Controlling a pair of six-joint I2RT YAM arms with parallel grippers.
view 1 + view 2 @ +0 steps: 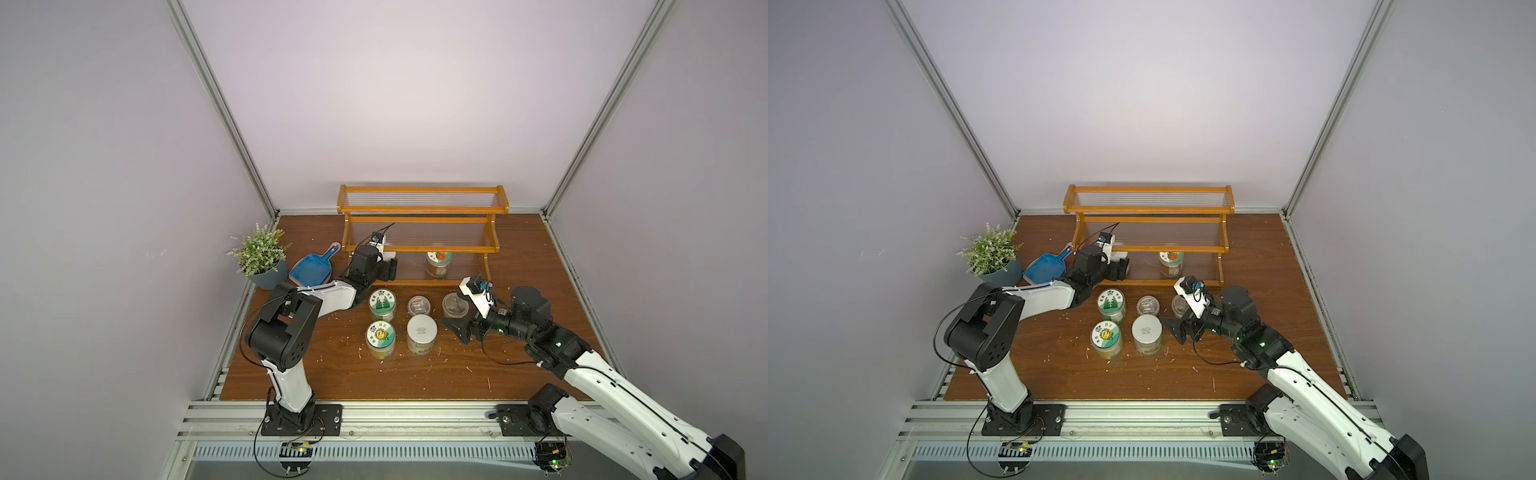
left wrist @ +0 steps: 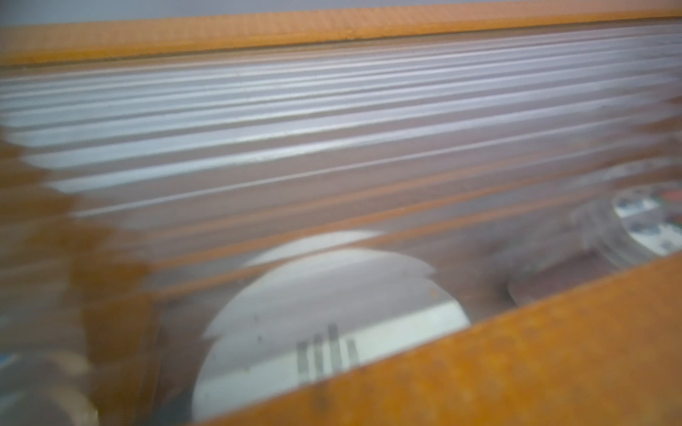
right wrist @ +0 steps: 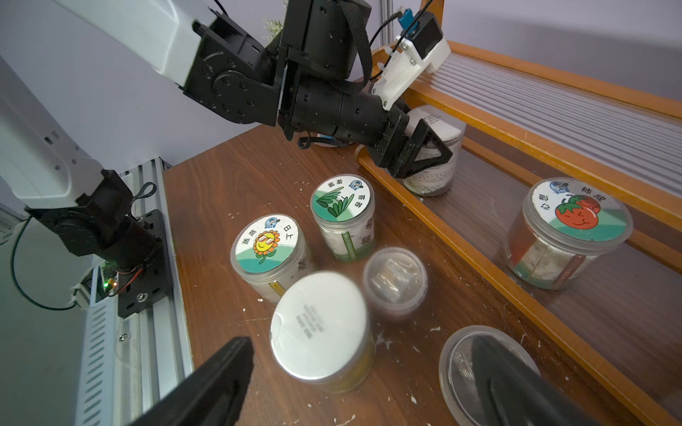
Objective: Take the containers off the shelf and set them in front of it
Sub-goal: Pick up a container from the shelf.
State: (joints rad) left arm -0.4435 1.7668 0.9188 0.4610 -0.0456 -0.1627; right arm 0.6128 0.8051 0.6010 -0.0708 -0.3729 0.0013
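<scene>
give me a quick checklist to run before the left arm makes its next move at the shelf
1. Left gripper around the white-lid jar on the lowest tier of the shelf: ok.
2. Grip closed firmly on that jar: cannot tell.
3. Right gripper open, empty and apart from the shelf: ok.
4. Bare table in front of the shelf for a set-down: ok.
5. Shelf emptied: not ok; the tomato-lid jar also stands on the lowest tier.
</scene>
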